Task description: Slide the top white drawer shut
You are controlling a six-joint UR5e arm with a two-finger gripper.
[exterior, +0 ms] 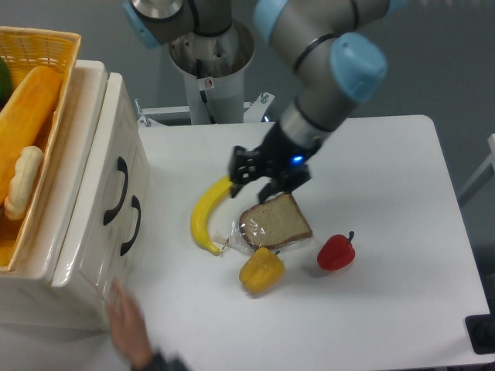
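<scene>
My white table (387, 154) with rounded corners fills most of the frame. Behind it, across the upper part, runs a plain blue-grey floor (433, 62), evenly lit with soft shadows. At the right edge a pale metal frame leg (476, 179) slants in.

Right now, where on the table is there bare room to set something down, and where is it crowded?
Bare: the right side of the table, past the red pepper, and the front strip below the yellow pepper. Crowded: the middle, where banana, bread slice and gripper cluster. A person's hand sits at the cabinet's front corner.
</scene>
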